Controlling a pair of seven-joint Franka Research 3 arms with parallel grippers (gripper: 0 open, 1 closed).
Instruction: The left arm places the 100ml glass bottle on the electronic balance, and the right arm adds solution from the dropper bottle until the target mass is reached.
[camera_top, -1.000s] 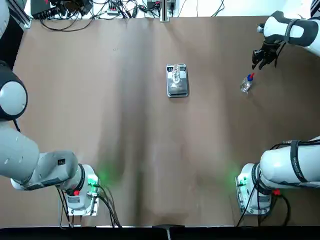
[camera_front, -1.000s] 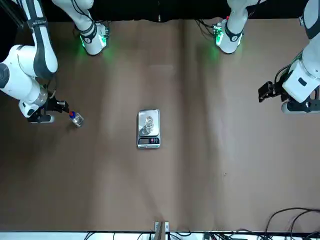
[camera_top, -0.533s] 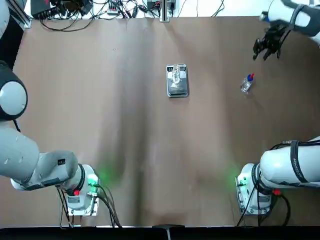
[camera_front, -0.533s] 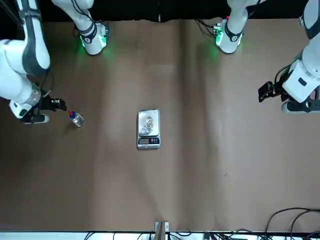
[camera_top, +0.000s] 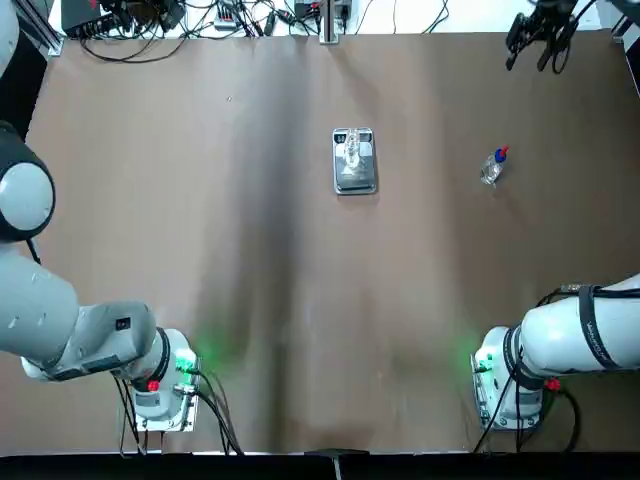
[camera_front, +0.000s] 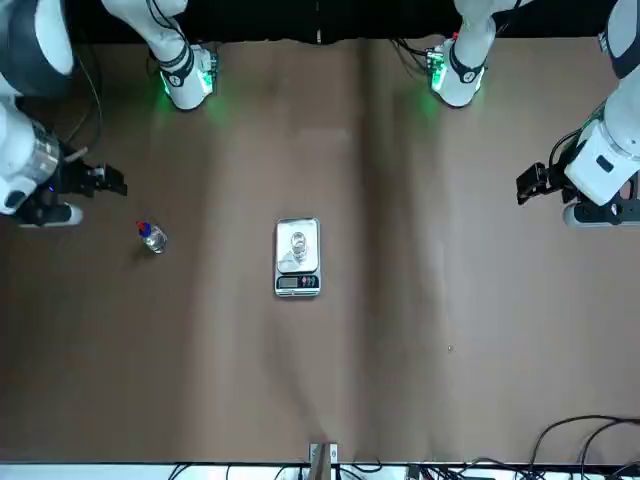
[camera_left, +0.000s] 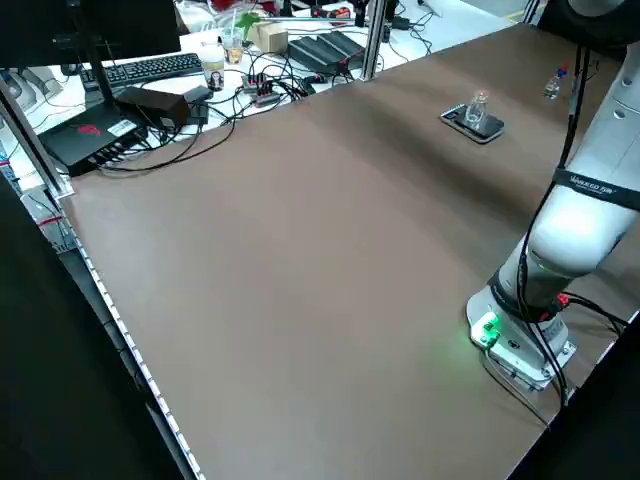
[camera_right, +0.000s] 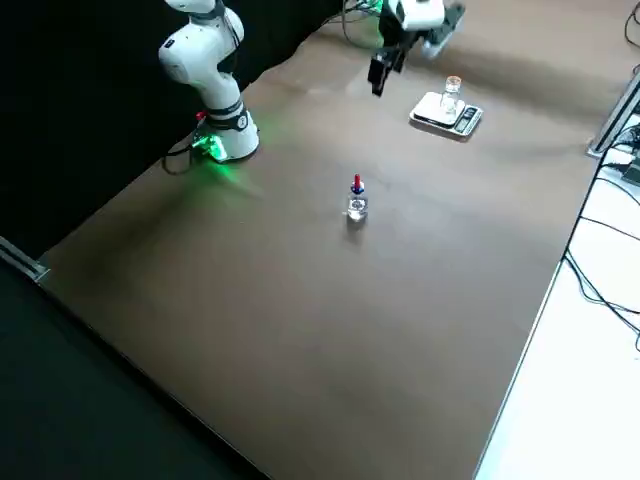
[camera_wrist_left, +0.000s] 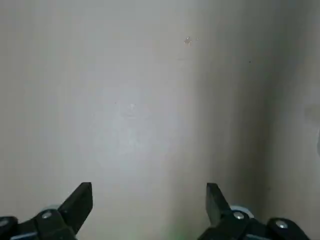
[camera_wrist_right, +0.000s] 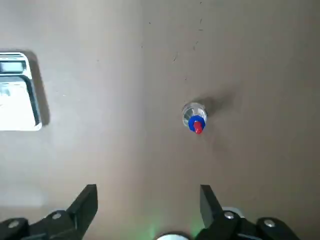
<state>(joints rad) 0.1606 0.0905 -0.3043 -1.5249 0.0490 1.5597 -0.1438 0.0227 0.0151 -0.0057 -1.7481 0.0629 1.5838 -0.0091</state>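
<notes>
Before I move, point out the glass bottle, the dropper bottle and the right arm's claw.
Glass bottle (camera_right: 451, 97): right side view, on its clear body.
Dropper bottle (camera_right: 357, 208): right side view, on its clear body.
Right claw (camera_wrist_right: 149, 212): right wrist view, midway between its open fingertips.

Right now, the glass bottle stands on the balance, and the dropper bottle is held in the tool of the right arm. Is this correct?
Not quite: the dropper bottle stands on the table, between no fingers, as the right side view shows. The glass bottle does stand on the balance.
</notes>
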